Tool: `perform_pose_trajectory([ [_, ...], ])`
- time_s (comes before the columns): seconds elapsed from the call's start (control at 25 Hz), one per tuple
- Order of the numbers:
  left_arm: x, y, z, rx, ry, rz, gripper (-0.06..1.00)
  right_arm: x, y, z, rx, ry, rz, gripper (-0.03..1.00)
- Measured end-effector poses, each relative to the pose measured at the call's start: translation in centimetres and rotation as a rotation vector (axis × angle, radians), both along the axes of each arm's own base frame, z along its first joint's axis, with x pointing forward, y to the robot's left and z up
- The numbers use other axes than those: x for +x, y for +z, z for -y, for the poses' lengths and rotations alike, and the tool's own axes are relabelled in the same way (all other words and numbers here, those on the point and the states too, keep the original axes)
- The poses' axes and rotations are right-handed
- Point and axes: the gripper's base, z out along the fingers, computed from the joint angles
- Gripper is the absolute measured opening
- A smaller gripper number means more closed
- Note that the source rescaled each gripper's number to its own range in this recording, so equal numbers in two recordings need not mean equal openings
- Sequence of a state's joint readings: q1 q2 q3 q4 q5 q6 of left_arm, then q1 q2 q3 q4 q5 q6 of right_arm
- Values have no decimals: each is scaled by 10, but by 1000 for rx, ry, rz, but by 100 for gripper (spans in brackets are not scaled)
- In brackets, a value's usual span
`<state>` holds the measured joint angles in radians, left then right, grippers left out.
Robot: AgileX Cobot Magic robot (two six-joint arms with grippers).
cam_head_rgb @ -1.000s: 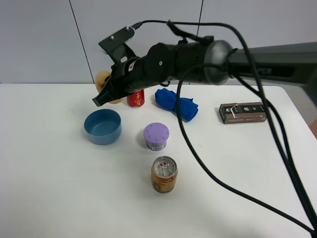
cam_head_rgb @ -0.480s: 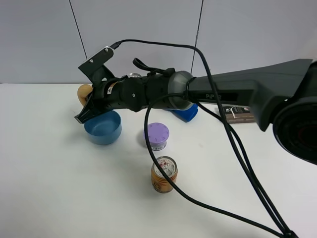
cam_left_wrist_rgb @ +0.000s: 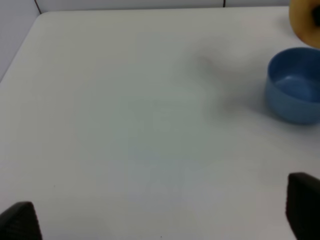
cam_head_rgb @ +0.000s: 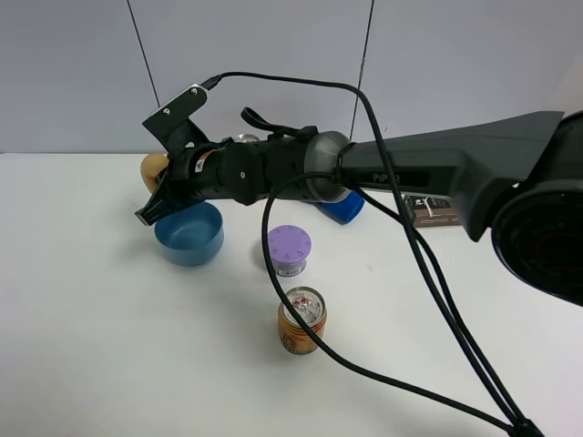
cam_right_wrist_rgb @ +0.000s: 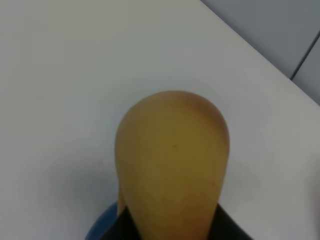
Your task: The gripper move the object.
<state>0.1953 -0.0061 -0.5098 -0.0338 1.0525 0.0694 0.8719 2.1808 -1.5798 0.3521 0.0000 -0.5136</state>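
The object is a tan-orange fruit (cam_head_rgb: 153, 169), held in my right gripper (cam_head_rgb: 153, 195). The right arm reaches across to the left side of the table. The fruit hangs just above and behind the far left rim of a blue bowl (cam_head_rgb: 189, 233). In the right wrist view the fruit (cam_right_wrist_rgb: 172, 160) fills the middle, gripped between the black fingers (cam_right_wrist_rgb: 231, 231), with the bowl's rim (cam_right_wrist_rgb: 100, 229) below it. My left gripper (cam_left_wrist_rgb: 160, 220) is open and empty over bare table; its fingertips (cam_left_wrist_rgb: 302, 210) stand far apart. The left wrist view also shows the bowl (cam_left_wrist_rgb: 295, 92) and the fruit (cam_left_wrist_rgb: 305, 22).
A purple-lidded tub (cam_head_rgb: 289, 250) and an orange-gold can (cam_head_rgb: 301, 320) stand in front of the arm. A blue cloth (cam_head_rgb: 344, 208) and a brown box (cam_head_rgb: 439, 208) lie at the back right. Black cables (cam_head_rgb: 428, 273) loop over the white table (cam_head_rgb: 109, 346).
The right arm has swung left and lower with the fruit, from left of the red can to above the blue bowl's rim. In the last half second it barely moved.
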Motion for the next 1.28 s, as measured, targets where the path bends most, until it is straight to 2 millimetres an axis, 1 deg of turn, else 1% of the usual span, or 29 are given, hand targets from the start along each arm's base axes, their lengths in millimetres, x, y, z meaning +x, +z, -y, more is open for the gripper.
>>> perform_pose_trajectory([
  [0.04, 0, 0, 0, 0, 0, 0, 100, 0, -1, 0, -6, 3, -7, 3],
  [0.08, 0, 0, 0, 0, 0, 0, 100, -1, -1, 0, -8, 4, -10, 9],
  [0.16, 0, 0, 0, 0, 0, 0, 100, -1, -1, 0, -7, 3, -8, 34],
  [0.24, 0, 0, 0, 0, 0, 0, 100, 1, 1, 0, 9, -5, 11, 71],
  [0.28, 0, 0, 0, 0, 0, 0, 100, 2, 3, 0, 19, -9, 23, 83],
  [0.36, 0, 0, 0, 0, 0, 0, 100, 3, 5, -1, 34, -16, 41, 94],
  [0.44, 0, 0, 0, 0, 0, 0, 100, 3, 6, -1, 42, -20, 50, 98],
  [0.72, 0, 0, 0, 0, 0, 0, 100, 3, 5, -1, 54, -32, 34, 100],
  [0.8, 0, 0, 0, 0, 0, 0, 100, 2, 6, 0, 62, -43, -17, 100],
  [0.88, 0, 0, 0, 0, 0, 0, 100, -5, 11, 2, 53, -34, -110, 100],
  [0.96, 0, 0, 0, 0, 0, 0, 100, -16, 26, 6, 33, -5, -212, 100],
  [1.08, 0, 0, 0, 0, 0, 0, 100, -37, 61, 18, -3, 51, -340, 100],
  [1.2, 0, 0, 0, 0, 0, 0, 100, -57, 99, 37, -74, 93, -373, 100],
  [1.28, 0, 0, 0, 0, 0, 0, 100, -67, 116, 52, -159, 95, -368, 100],
])
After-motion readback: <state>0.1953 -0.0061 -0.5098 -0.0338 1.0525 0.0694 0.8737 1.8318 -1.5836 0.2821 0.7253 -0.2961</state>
